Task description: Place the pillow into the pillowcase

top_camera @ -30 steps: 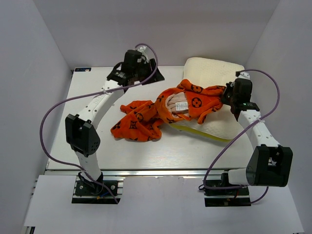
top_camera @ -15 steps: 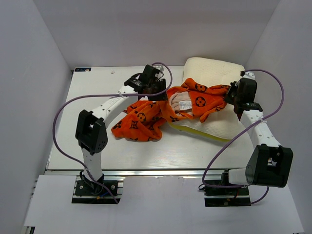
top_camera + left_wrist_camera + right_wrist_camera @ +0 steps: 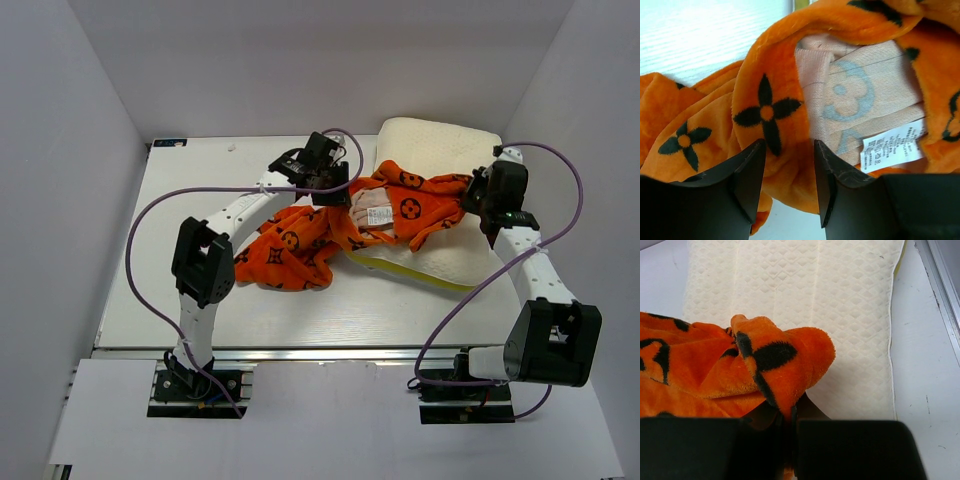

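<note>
The left gripper [image 3: 788,152] stands open with its two dark fingers [image 3: 747,175] apart. The plush rim of the orange pillowcase [image 3: 765,112] lies between and just ahead of the tips, and nothing is clamped. Past the tips the case's pale lining shows, bearing a white label [image 3: 892,147]. The right gripper [image 3: 788,415] is pinched closed on a bunched corner of the pillowcase, which rises out of its fingertips. The cream quilted pillow [image 3: 815,295] lies beyond those fingers, partly under the cloth, on the table [image 3: 190,210].
</note>
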You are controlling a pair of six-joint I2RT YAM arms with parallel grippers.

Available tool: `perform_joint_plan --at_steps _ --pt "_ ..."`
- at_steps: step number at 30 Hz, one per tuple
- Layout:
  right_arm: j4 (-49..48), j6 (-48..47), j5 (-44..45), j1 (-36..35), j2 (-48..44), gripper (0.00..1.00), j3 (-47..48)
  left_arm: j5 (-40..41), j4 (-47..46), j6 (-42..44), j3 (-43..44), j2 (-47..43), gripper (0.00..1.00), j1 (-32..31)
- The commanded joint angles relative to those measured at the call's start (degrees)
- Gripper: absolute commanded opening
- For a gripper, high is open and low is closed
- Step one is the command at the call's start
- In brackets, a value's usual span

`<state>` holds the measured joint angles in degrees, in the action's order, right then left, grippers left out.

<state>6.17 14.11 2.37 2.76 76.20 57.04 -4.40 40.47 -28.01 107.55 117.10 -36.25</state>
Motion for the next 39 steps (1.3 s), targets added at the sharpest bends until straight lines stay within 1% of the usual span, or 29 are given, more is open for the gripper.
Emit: perform_joint_plan --at_steps 1,5,9,17,20,23,24,26,27,29,30,32,33,35,36,37,39 --pt "-2.7 -1.3 0.5 0.7 -2.2 0.0 -0.9 -0.9 -0.7 0.5 2.1 -2.5 0.54 -0.2" --pt "-2.7 -1.3 0.1 0.8 -2.0 0.0 -0.8 -1.7 -0.8 0.1 2.5 -2.2 0.55 -0.2" --pt "-2.7 -1.5 0.1 0.8 -2.1 0.0 -0.5 -1.6 1.8 0.3 3.9 0.0 0.55 -0.6" --pt "-2.7 -1.6 -0.1 0.8 -2.6 0.0 -0.5 1.8 4.6 2.0 3.0 2.9 0.55 -0.8" --pt "-2.8 -1.6 -0.3 0.7 -2.7 0.0 -0.6 2.5 4.4 2.2 2.1 2.8 0.54 -0.8" --pt "-2.9 -1.7 -0.4 0.7 -2.7 0.0 -0.8 3.1 4.1 2.3 1.4 2.5 0.39 -0.8" --pt "-2.9 -1.6 -0.4 0.7 -2.9 0.0 -0.8 3.1 4.2 2.3 1.5 2.4 0.31 -0.8" --pt "-2.9 -1.7 -0.4 0.8 -2.9 0.0 -0.8 3.1 4.4 2.3 1.4 2.2 0.23 -0.8" --pt "-3.0 -1.7 -0.4 0.7 -3.0 0.0 -0.8 3.3 4.7 2.3 1.4 1.8 0.14 -0.8" --pt "-3.2 -2.2 -0.8 0.8 -3.2 0.0 -0.8 3.6 5.8 2.3 1.9 0.9 0.04 -0.8" --pt "-3.3 -2.7 -1.4 0.8 -3.3 0.0 -0.7 6.0 6.5 2.4 2.4 -0.6 0.0 -0.8" --pt "-4.2 -4.3 -2.5 0.7 -3.5 0.0 -0.8 7.2 7.1 2.3 4.1 -3.0 0.0 -0.7" --pt "-4.5 -5.0 -5.5 0.8 -3.3 0.0 -0.7 7.6 7.3 2.0 4.6 -4.4 0.0 -0.7" --pt "-4.6 -5.4 -8.2 0.8 -2.4 0.0 0.3 8.9 7.9 0.2 5.5 -8.9 0.0 0.1" --pt "-4.5 -5.8 -11.0 0.7 -1.8 0.0 1.0 9.1 8.0 -0.6 5.5 -10.6 0.0 0.5" --pt "-4.2 -5.7 -12.2 0.4 -1.2 0.0 1.8 9.3 7.5 -1.9 4.3 -14.0 0.0 0.8" --pt "-3.3 -5.3 -14.2 -0.2 1.1 0.0 4.0 9.6 6.2 -3.1 2.3 -17.4 0.0 1.6"
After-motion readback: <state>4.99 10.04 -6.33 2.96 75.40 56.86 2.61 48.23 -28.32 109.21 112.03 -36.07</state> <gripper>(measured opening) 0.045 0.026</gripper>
